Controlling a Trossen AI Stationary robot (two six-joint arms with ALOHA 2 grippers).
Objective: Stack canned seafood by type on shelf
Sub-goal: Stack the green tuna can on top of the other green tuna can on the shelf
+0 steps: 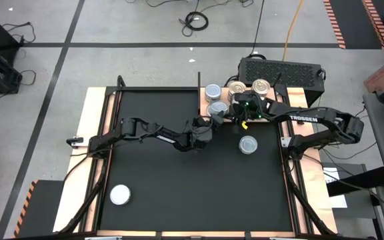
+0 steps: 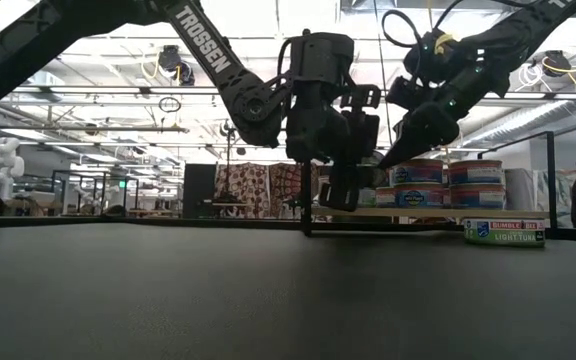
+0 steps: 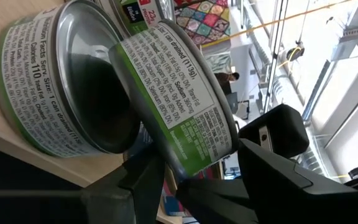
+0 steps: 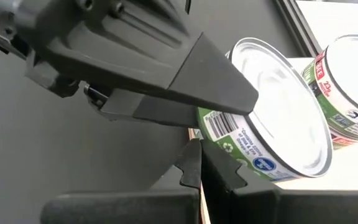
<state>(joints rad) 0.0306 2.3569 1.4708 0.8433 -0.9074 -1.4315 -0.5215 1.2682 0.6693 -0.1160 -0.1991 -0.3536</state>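
Surface: black mat [image 1: 179,180], wood shelf [image 1: 227,90] at upper centre.
Left gripper [image 1: 209,123]: clamped on a tilted tin [image 3: 176,102], at shelf edge.
Right gripper [image 1: 240,119]: closed, empty, beside shelf.
Shelf tins [image 1: 213,91]: stacked.
Loose tins: one right of centre [image 1: 248,145], one lower left [image 1: 120,195].

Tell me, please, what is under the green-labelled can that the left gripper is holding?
The green-labelled can, tilted in the left gripper, leans over a second green-labelled can standing on the wooden shelf. Whether the two touch is hidden by the held can.
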